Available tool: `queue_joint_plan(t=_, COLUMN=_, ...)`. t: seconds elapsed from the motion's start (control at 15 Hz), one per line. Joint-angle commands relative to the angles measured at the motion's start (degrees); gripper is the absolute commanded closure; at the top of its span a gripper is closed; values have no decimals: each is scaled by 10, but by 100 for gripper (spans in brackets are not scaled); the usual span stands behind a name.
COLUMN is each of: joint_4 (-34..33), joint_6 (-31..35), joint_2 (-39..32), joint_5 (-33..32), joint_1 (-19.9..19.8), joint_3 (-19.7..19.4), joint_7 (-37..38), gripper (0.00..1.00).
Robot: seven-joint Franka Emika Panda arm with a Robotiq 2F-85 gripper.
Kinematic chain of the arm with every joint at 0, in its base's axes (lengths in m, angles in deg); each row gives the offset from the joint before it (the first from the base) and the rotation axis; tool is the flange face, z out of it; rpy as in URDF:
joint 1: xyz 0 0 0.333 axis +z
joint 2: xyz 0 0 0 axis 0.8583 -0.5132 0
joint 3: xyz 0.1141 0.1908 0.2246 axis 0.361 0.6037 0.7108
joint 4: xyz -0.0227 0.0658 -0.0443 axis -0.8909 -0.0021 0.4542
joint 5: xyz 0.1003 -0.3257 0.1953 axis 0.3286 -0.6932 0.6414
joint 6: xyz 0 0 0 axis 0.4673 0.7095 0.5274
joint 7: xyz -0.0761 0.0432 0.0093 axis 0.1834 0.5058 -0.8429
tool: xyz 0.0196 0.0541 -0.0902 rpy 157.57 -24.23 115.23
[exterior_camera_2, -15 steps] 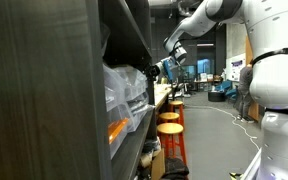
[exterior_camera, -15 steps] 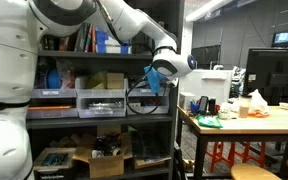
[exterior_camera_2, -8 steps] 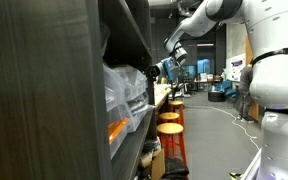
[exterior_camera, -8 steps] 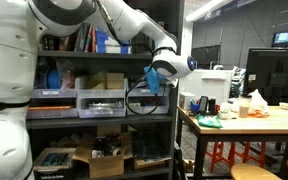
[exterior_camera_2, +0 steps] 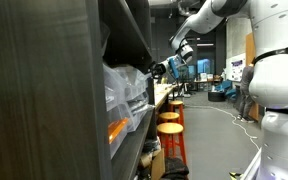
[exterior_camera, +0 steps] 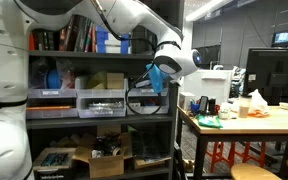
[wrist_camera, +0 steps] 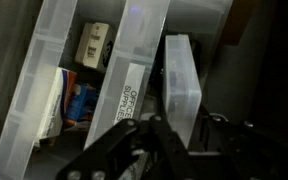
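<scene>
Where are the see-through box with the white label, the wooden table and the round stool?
long clear plastic box with white label (wrist_camera: 124, 100), wrist view, on its label.
light wooden table (exterior_camera: 274, 117), an exterior view, on its bare top.
round wooden stool (exterior_camera_2: 170, 118), an exterior view, on its seat.

Packed bins (wrist_camera: 134, 70) directly before pincer (wrist_camera: 156, 122)
</scene>
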Motion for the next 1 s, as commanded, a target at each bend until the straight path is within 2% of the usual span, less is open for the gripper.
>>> queue_joint_plan(t=0.0, joint_4=39, joint_6=-7, joint_2=51, joint_5=-17, joint_1=-16, joint_3=-20, joint_7=-9, gripper=93)
queue_joint_plan(t=0.4, joint_4=66, joint_6=-15, joint_2=90, joint_5=-48, joint_1=-38, joint_3=-47, joint_7=-15, gripper=93)
queue_joint_plan(t=0.93, joint_4=106, joint_6=-20, joint_2=173, joint_5=-156, joint_1=-52, joint_3=-71, joint_7=5, gripper=93)
